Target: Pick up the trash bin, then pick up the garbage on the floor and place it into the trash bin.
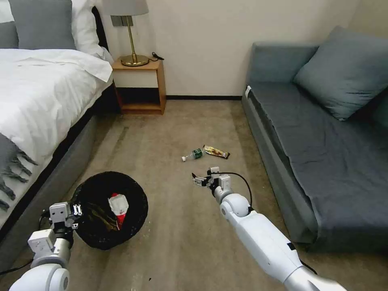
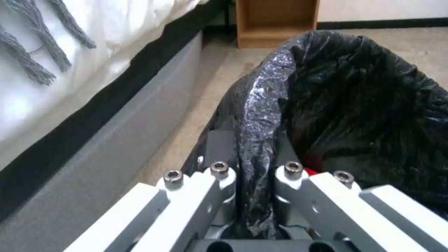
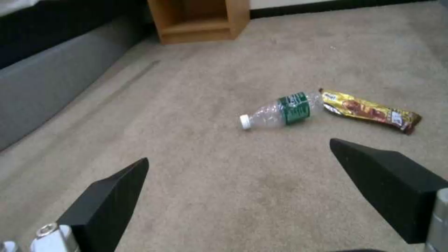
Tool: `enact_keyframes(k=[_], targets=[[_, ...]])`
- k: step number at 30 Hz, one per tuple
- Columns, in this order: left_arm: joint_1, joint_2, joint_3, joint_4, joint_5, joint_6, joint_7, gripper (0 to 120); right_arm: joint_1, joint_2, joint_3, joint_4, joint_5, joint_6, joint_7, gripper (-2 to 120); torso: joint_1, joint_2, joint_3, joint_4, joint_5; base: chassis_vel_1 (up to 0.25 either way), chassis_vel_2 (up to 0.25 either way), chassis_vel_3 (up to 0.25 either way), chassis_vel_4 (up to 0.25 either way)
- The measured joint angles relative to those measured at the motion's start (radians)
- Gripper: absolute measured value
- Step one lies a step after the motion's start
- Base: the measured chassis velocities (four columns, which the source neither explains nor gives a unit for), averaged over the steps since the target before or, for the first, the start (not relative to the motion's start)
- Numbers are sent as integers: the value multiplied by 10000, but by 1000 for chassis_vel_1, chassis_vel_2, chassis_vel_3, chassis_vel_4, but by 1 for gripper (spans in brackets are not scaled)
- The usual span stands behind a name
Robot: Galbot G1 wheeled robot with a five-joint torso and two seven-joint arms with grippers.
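With my left pincer (image 2: 254,175) clenched on the bin's (image 1: 133,190) bagged rim, my right pincer (image 1: 201,179) hangs spread short of the light, slick bottle (image 3: 280,111) lying on the carpet (image 3: 224,182), best pinched across its ribbed middle.

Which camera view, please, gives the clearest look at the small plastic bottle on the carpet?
The right wrist view: the bottle lies close, white cap and green label plain. The head view shows it small, beside the candy bar wrapper. The left wrist view faces the trash bin.

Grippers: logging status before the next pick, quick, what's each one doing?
Left gripper: shut on the trash bin rim.
Right gripper: open, empty, above the floor short of the bottle.
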Motion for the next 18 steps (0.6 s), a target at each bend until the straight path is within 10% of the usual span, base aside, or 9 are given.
enact_keyframes(k=[18], targets=[[-17,25,0,91,-17,-55,38,4,-140,9,2,45,46,65,-191,100,0,0,1,-1,1,-67,67,72,-72]])
